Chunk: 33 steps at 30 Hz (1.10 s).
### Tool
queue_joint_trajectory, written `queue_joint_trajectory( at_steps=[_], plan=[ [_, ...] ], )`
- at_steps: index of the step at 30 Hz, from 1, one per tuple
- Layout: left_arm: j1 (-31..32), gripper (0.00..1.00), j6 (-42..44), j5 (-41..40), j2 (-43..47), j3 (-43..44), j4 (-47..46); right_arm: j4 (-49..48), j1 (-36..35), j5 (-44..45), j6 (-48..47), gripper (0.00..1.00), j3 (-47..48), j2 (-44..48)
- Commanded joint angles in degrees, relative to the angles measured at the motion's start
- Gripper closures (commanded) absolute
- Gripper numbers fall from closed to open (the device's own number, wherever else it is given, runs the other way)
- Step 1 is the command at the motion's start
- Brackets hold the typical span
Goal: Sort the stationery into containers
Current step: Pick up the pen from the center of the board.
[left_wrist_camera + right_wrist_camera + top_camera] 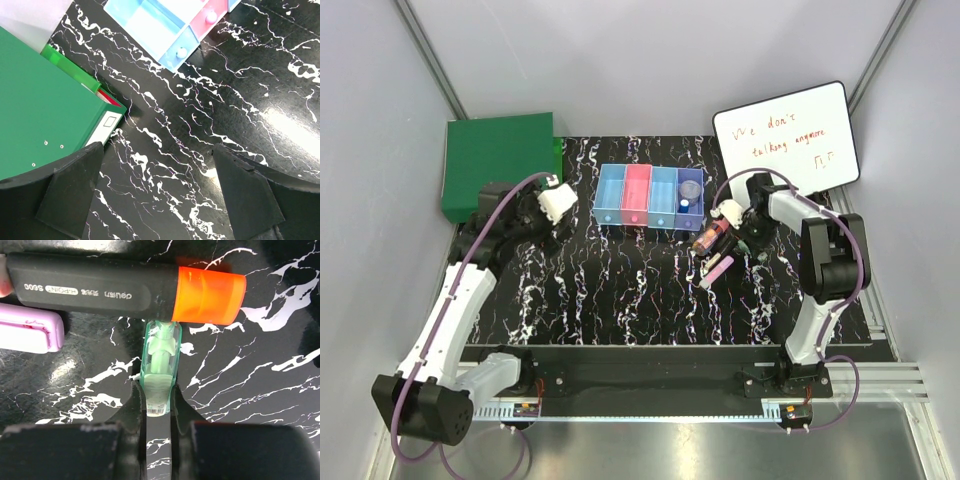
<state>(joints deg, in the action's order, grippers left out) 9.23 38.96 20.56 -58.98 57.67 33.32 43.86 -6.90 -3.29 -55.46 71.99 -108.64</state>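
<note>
Right wrist view: the right gripper point(159, 402) is pinching the lower end of the green stick point(160, 360), its jaws drawn almost together on it. The stick is lying at centre frame on the black marbled tabletop point(260, 370), its far tip reaching the lower edge of the orange-capped marker point(125, 290), which is running along the top of the frame. A pink marker point(27, 332) is sitting at the left edge, apart from the stick. Bare tabletop is showing to the right.

Top external view: the row of bins point(636, 195) is standing at upper centre. Its rightmost, purple bin is holding a grey-purple disc point(690, 187) and a small blue piece point(686, 204). The left gripper point(558, 203) is hovering beside the green box point(495, 160), jaws spread wide and gripping nothing, with open tabletop lying below it.
</note>
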Motion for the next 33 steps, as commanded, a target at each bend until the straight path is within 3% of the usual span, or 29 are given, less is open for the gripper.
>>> queue_joint_trajectory(
  at_steps=[1,4,15,23,28,33],
  plan=[
    [0.6,0.06,-0.7,0.8,0.1,2.8,-1.4,-2.2,0.4,-1.3,-0.3,1.0,-3.9,3.4],
    [0.6,0.11,-1.3,2.5,0.2,2.7,-1.3,-1.8,0.4,-1.4,-1.3,1.0,-5.5,8.9],
    [1.4,0.1,-10.0,11.8,-3.3,5.3,-3.5,-4.2,0.3,-4.6,-4.9,1.0,-9.1,29.4],
    [5.2,0.15,-20.4,20.4,-14.0,11.4,-7.6,-14.5,-5.9,-5.7,-14.0,1.0,-13.0,40.8],
    [11.0,0.18,-27.4,21.9,-22.7,17.1,-12.5,-21.1,-15.7,-2.5,-14.2,1.0,-12.4,41.1],
    [16.8,0.18,-31.8,21.1,-28.9,22.5,-16.2,-21.8,-20.9,0.6,-11.3,1.0,-5.3,35.4]
  ],
)
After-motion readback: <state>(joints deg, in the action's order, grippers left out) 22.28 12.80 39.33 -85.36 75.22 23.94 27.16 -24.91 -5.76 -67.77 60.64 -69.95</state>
